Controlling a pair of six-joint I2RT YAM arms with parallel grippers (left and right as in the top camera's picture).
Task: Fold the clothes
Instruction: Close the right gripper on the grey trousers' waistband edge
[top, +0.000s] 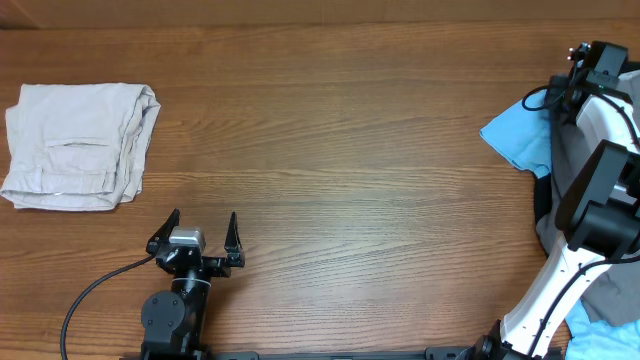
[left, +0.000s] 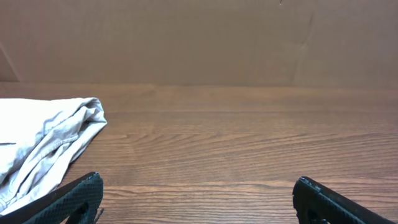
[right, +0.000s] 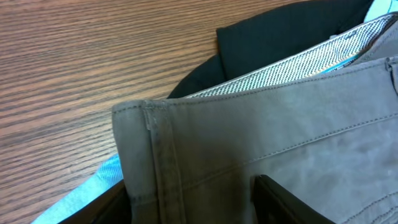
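The pile of unfolded clothes lies at the right edge of the surface (top: 350, 130). A light blue garment (top: 512, 140) spreads toward the far right corner, and grey trousers (right: 261, 149) lie over a dark garment (right: 280, 37) nearer the near right corner. One pair of beige trousers (top: 80, 145) sits folded at the far left corner.

The right gripper (right: 193, 208) hangs low over the grey trousers. Its jaws stand apart on either side of the waistband corner, and nothing shows them pinched on the cloth. The left gripper (top: 203, 235) waits at the near edge with its jaws wide apart and nothing between them.

The grey trousers look like a medium-weight woven cotton. They are probably light to lift and limp everywhere except the stitched waistband, so they will likely sag and trail once raised. The waistband is the thickest and firmest part, and the top layer is easy to tell apart there, so it is the best place to take hold. A pinch at its corner should hold. A pinch that goes too deep could also catch the dark garment underneath.
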